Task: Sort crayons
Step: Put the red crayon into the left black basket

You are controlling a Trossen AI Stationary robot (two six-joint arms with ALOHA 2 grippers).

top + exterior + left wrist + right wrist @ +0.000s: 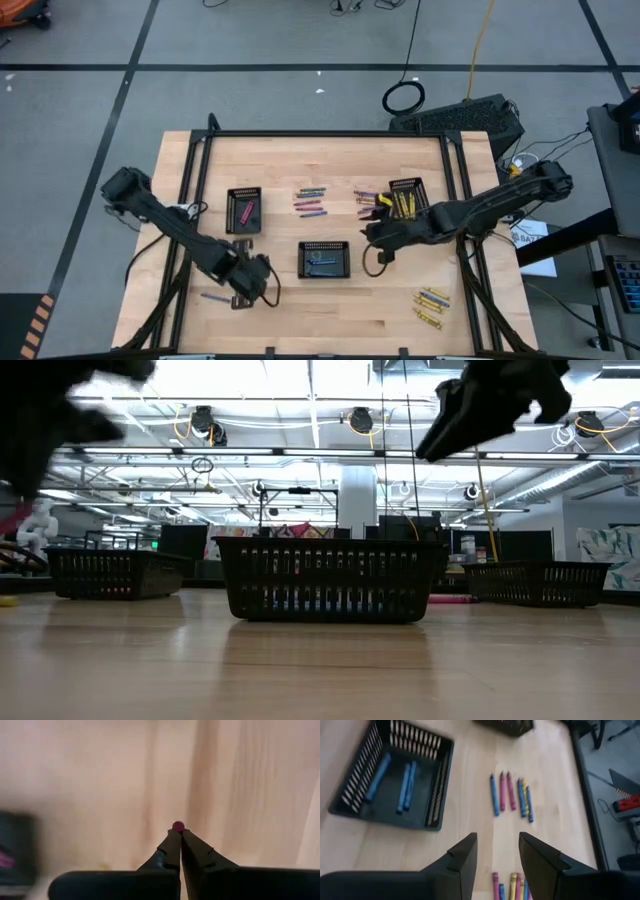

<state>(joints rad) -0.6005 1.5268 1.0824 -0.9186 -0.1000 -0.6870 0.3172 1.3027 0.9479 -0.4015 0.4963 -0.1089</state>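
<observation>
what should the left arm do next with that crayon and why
Probably lift and carry it to the black tray holding pink crayons: the left end effector is pinched shut on a small pink crayon over bare wood, so the grasp looks done.

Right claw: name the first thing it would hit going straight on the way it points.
Probably bare tabletop, in the gap before the row of loose crayons. The right claw is open; depth is unclear.

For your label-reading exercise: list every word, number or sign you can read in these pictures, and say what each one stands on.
None can be read for certain.
White sheet beside the table's right edge: dark print, too small to read.
Crayons: no legible wrapper text.
Black trays: no markings visible.
</observation>
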